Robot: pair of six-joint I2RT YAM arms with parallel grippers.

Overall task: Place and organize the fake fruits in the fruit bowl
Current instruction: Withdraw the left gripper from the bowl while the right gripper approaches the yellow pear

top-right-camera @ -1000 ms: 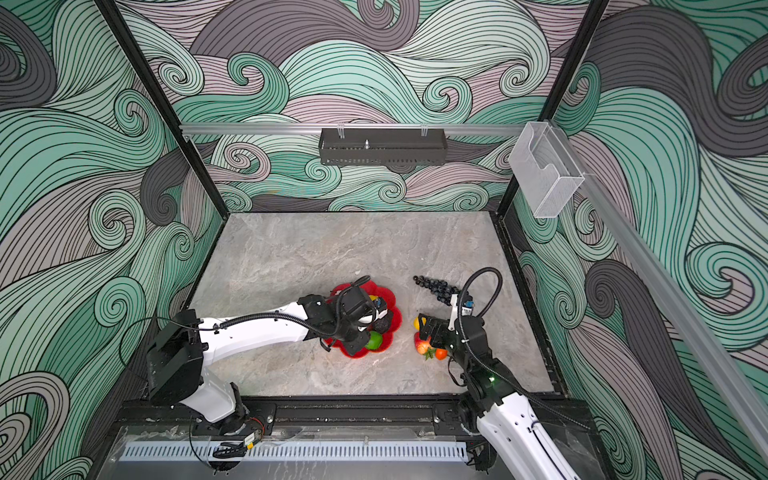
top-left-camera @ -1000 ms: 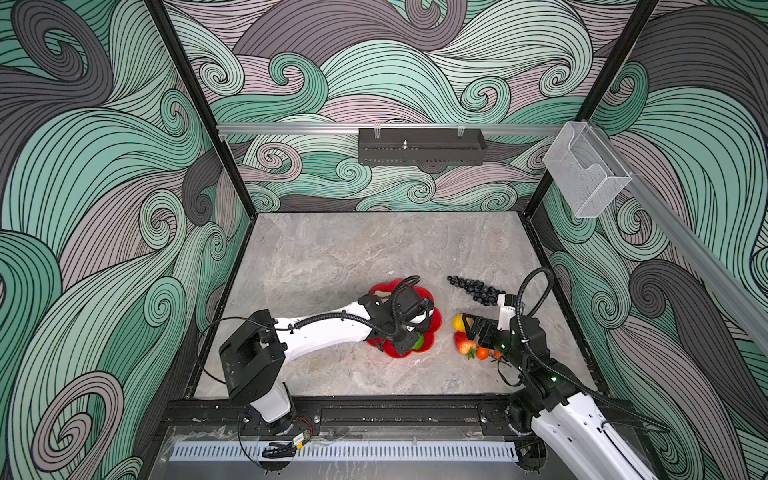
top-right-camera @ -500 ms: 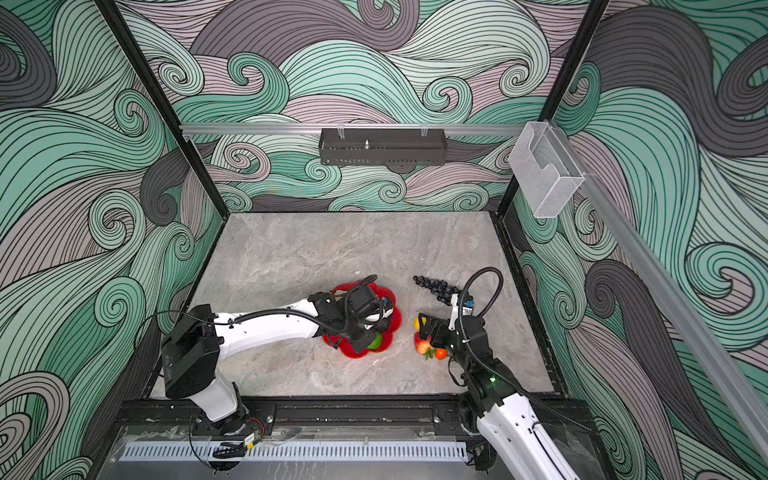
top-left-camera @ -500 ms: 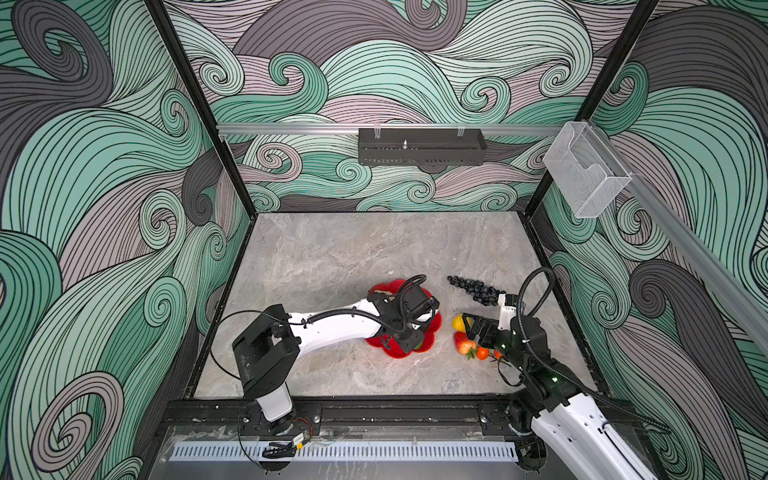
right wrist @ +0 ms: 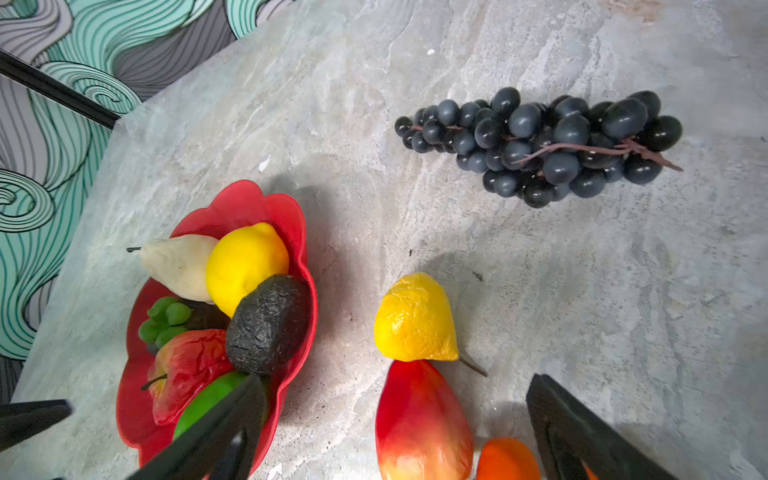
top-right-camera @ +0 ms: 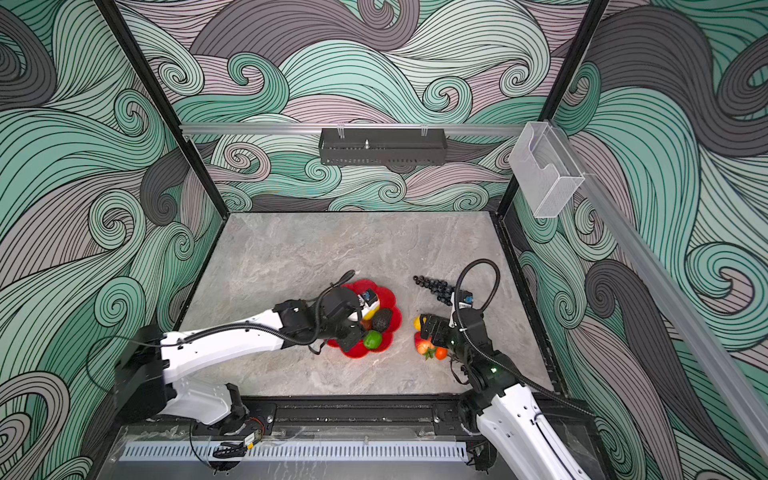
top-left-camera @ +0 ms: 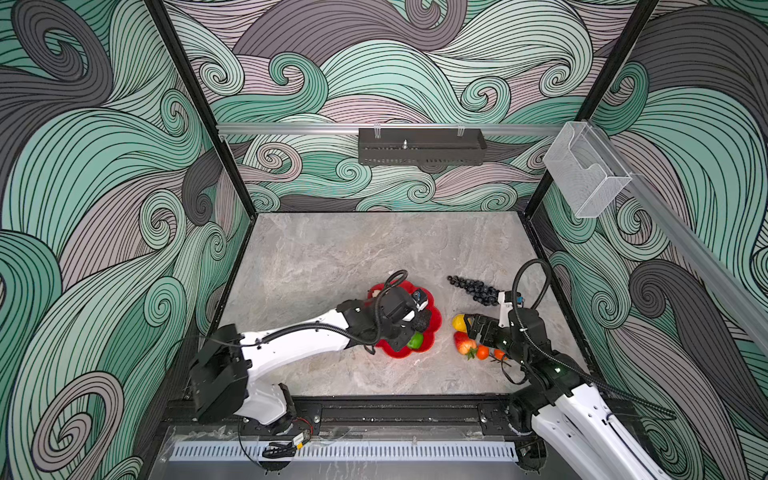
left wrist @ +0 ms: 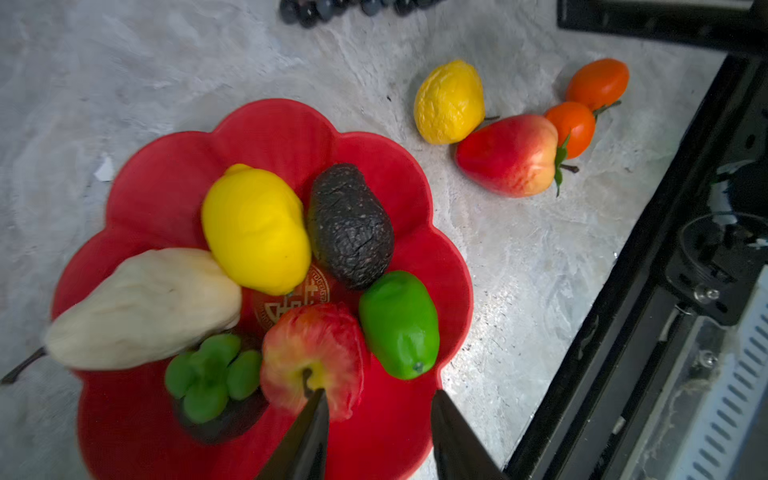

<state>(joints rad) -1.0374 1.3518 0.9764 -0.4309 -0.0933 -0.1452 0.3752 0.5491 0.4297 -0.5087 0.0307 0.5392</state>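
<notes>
The red scalloped fruit bowl (left wrist: 282, 124) holds a yellow lemon (left wrist: 255, 228), avocado (left wrist: 351, 226), lime (left wrist: 399, 324), apple (left wrist: 311, 353), mangosteen (left wrist: 212, 374) and a cream piece (left wrist: 145, 307). My left gripper (left wrist: 378, 399) hovers over the bowl's near side, open, with only bare bowl between its fingers; one fingertip overlaps the apple. On the table to the right lie a second lemon (right wrist: 415, 320), a red strawberry (right wrist: 419, 419), two tangerines (top-left-camera: 482, 352) and a dark grape bunch (right wrist: 540, 145). My right gripper (right wrist: 395, 380) stands wide open, straddling the strawberry.
The black front rail (top-left-camera: 374, 409) runs in front of the loose fruits. The enclosure's right wall post (top-left-camera: 561, 299) stands near the grape bunch. Grey stone tabletop (top-left-camera: 353, 249) stretches toward the back wall.
My left gripper's jaws have spread apart above the bowl and the left arm has shifted a little. The right arm and the loose fruits have stayed put.
</notes>
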